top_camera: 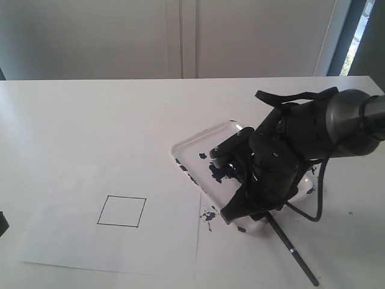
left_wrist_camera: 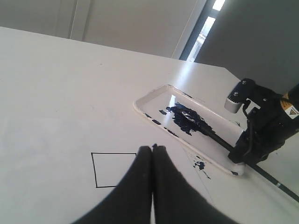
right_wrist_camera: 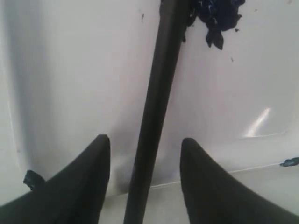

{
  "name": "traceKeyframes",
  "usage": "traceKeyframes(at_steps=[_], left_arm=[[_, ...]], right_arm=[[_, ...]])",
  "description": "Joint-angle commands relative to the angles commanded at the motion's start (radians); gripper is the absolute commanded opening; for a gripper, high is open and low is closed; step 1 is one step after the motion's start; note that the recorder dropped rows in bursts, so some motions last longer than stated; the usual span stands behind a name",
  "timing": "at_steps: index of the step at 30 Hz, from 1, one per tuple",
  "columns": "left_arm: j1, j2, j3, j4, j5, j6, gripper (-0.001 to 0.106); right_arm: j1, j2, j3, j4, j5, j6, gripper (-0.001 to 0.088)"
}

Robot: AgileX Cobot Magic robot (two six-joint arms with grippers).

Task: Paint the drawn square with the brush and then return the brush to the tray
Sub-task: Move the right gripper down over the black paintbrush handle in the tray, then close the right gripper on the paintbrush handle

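Two fingers of the right gripper stand spread on either side of the brush handle. Closing squarely and centred on it before lifting should stop it rolling. The brush lies in the tray, its head by the blue blotch and its handle overhanging the rim. Farther off, the drawn square is unpainted, and the left gripper is pressed together near it. The bristles are cut off in the right wrist view and hidden by the arm in the exterior view.

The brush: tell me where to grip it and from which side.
Grip the brush on its bare black handle near the tray rim, coming straight down from above. It lies nearly flat, tip in paint, and the right gripper has its jaws open either side.
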State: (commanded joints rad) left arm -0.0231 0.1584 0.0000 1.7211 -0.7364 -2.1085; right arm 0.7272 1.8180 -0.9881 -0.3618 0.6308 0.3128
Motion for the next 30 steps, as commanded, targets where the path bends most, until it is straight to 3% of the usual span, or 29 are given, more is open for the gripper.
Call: traceKeyframes(at_steps=[13,22,30], left_arm=[[0.000,0.000,0.000,0.000,0.000,0.000,0.000],[0.000,0.000,0.000,0.000,0.000,0.000,0.000],[0.000,0.000,0.000,0.000,0.000,0.000,0.000]], right_arm=[[0.000,-0.002,0.000,-0.005,0.047,0.004,0.0000],[0.000,-0.139,-0.061,-0.079,0.279,-0.006,0.0000],[0.000,-0.211,-0.202,-0.035,0.590,-0.187,0.0000]])
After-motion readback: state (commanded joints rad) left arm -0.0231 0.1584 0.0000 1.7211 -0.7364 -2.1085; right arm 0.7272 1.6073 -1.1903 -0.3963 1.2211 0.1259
